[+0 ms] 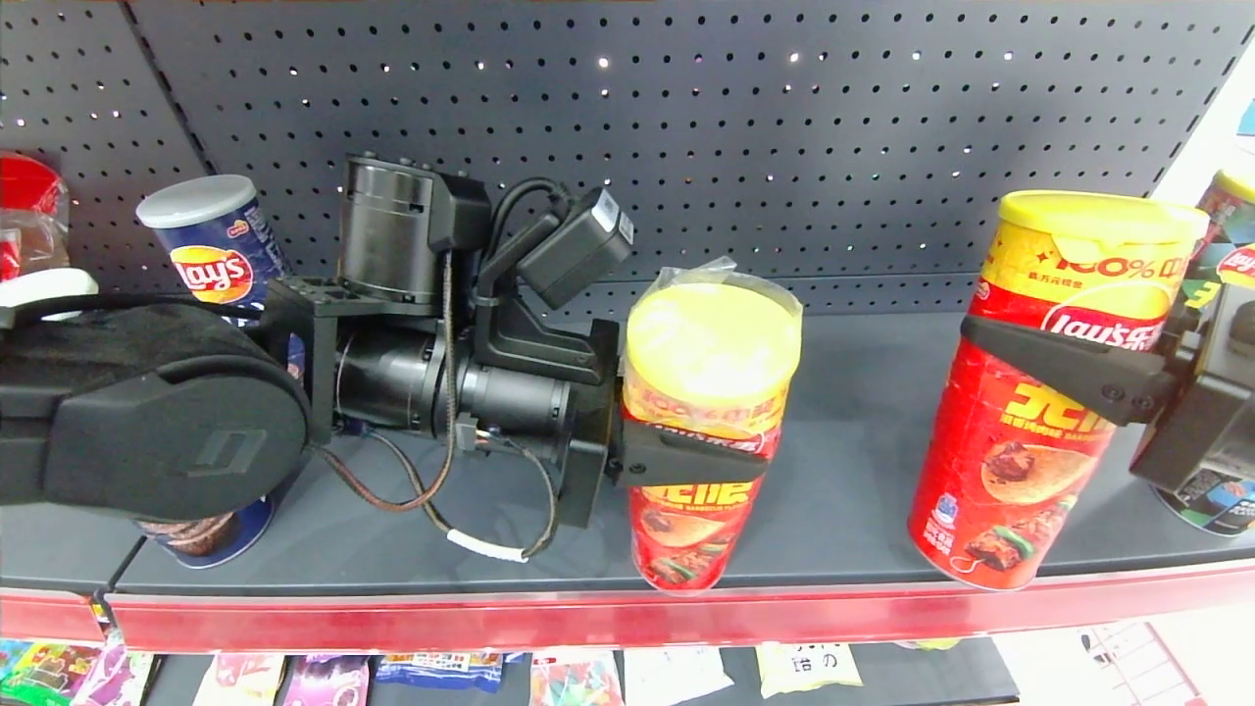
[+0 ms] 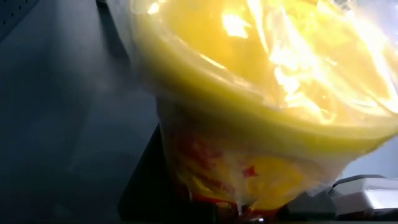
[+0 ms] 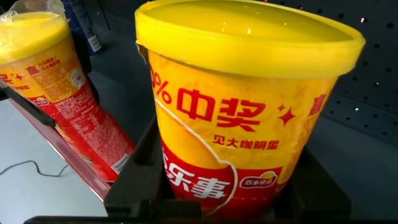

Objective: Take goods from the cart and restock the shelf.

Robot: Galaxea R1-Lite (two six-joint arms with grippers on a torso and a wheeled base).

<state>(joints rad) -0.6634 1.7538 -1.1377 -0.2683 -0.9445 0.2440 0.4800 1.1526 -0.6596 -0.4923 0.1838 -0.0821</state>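
Note:
Two red chip cans with yellow lids sit at the front of the dark shelf. My left gripper is shut on the left can, whose lid is wrapped in clear plastic; its base is close to the red front lip. The left wrist view looks onto that lid from close up. My right gripper is shut on the right can, which leans slightly and has its base at the lip. In the right wrist view dark fingers flank the right can, with the left can beyond.
A blue can stands behind my left arm, and another blue can's base shows below it. More cans stand at the far right. A pegboard wall backs the shelf. Snack bags lie on the shelf below.

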